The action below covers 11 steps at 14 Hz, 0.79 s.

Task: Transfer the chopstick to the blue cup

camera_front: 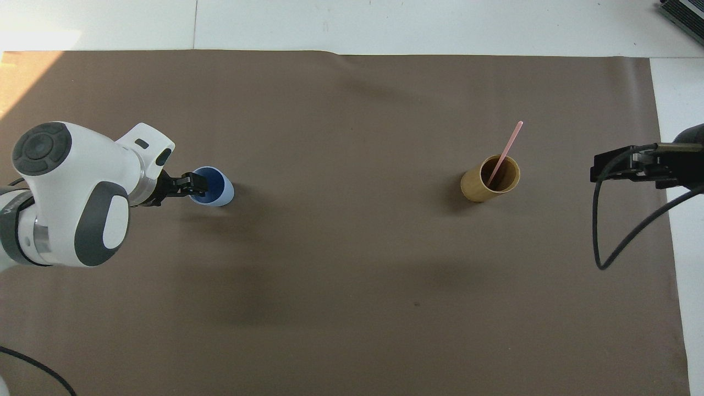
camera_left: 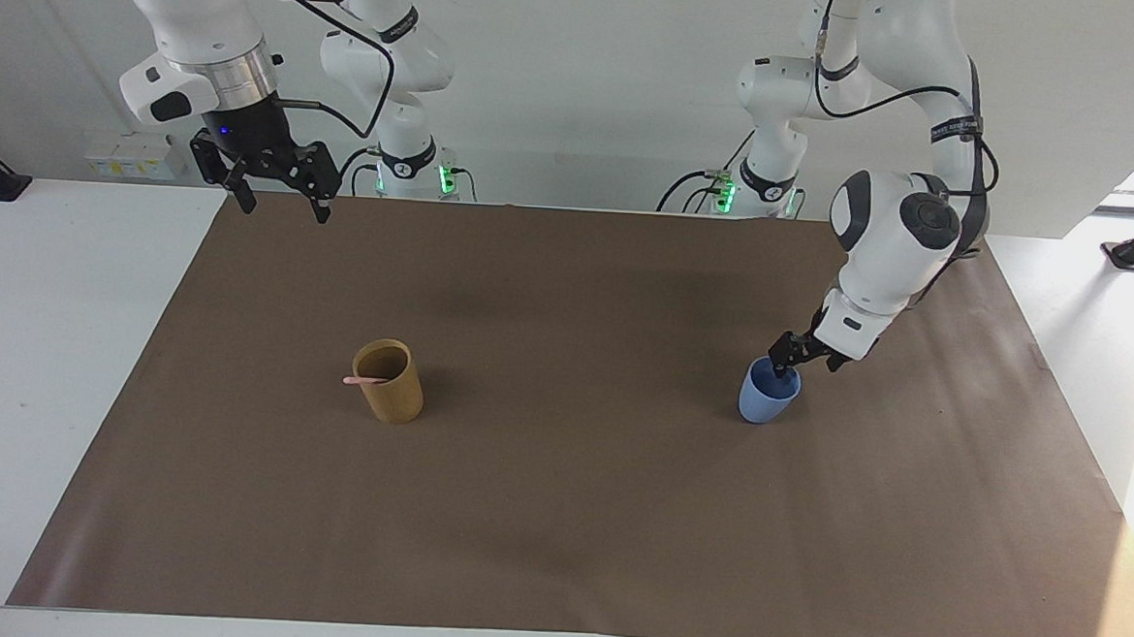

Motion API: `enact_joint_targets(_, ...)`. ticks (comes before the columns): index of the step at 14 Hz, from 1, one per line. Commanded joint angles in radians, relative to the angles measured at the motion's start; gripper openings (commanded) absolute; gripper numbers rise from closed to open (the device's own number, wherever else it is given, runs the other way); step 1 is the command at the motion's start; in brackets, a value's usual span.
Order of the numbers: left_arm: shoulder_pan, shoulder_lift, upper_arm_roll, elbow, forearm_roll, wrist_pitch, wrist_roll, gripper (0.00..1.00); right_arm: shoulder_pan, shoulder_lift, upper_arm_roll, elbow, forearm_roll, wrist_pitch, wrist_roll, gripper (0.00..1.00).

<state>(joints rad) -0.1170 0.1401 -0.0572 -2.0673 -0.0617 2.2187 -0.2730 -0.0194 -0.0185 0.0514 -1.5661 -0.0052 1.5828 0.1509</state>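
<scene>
Facing view: the left gripper (camera_left: 786, 357), jaws spread, straddles the blue cup (camera_left: 769, 391) rim; it should seat squarely before closing. The right gripper (camera_left: 275, 179), also spread, hangs apart.

Overhead view: the chopstick (camera_front: 504, 152) leans inside the tan cup (camera_front: 490, 179), near the right gripper.

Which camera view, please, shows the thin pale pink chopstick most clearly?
The overhead view: the thin pale pink chopstick slants out of the tan cylindrical cup. In the facing view only a short end crosses the rim.

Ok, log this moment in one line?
left hand: open, at light blue tapered cup rim | right hand: open, waiting | thin pink chopstick: in tan cylindrical cup
</scene>
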Motion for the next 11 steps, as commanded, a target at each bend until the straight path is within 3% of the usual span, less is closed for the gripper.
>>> enact_joint_targets(1,-0.023,-0.007,0.013,-0.034,0.005,0.050,-0.005,0.74,-0.008,-0.028,0.002,-0.037,0.027,0.026,-0.016,1.00)
enact_joint_targets(3,-0.023,-0.008,0.013,-0.042,0.005,0.050,0.001,0.02,-0.008,-0.028,0.002,-0.037,0.027,0.026,-0.017,1.00)
enact_joint_targets(8,-0.026,-0.004,0.013,-0.010,0.005,0.038,0.046,0.00,-0.008,-0.026,0.002,-0.042,0.027,0.060,-0.017,1.00)
enact_joint_targets(11,-0.067,-0.016,0.014,0.096,0.014,-0.063,0.029,0.00,-0.008,-0.026,0.002,-0.040,0.028,0.062,-0.016,1.00)
